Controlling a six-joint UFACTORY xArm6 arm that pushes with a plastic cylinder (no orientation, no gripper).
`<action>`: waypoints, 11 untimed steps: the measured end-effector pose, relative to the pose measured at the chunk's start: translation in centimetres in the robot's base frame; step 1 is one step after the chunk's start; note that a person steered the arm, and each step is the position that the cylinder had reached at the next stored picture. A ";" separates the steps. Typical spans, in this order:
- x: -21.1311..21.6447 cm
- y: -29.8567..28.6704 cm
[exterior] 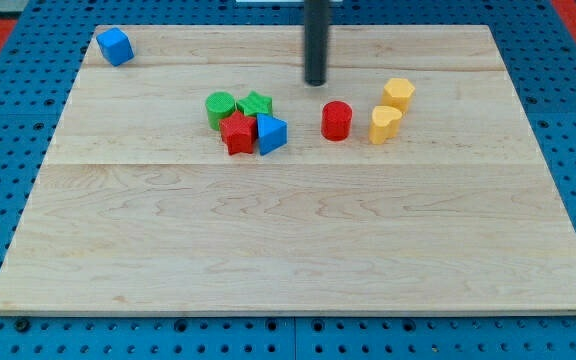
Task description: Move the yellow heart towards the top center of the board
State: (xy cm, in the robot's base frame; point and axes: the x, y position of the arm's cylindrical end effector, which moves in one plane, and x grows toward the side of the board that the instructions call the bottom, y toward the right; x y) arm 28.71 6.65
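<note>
In the camera view, the wooden desk (298, 250) fills most of the frame. My tip (315, 82) is moving near the top centre, just above and slightly left of the red cylinder (336, 120). There is no claw on this arm, only the rod, so there is nothing to report as open or closed.

Two yellow blocks sit right of centre in the upper part of the frame. The lower one (385, 124) looks like the yellow heart, though its shape is hard to make out at this size; the upper yellow block (399, 94) sits just beside it, up and to the right. The two seem close to touching, but I cannot tell for sure.

Left of centre is a tight cluster: a green cylinder (220, 107), a green star-like block (255, 104), a red star (237, 132) and a blue triangular block (271, 133). A blue cube (115, 46) lies alone in the upper left corner.

The heart seems a small, light, rigid piece that should slide easily on smooth wood and may spin if struck off-centre. I judge the best contact is its lower right side, squarely through its middle.
</note>
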 end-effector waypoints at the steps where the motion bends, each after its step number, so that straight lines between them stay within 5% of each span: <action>1: -2.5 11.5; 2: 1.0 17.3; 3: 10.6 18.2; 4: 13.6 11.8; 6: 7.4 0.9; 8: 1.0 -3.4; 11: 0.8 -5.3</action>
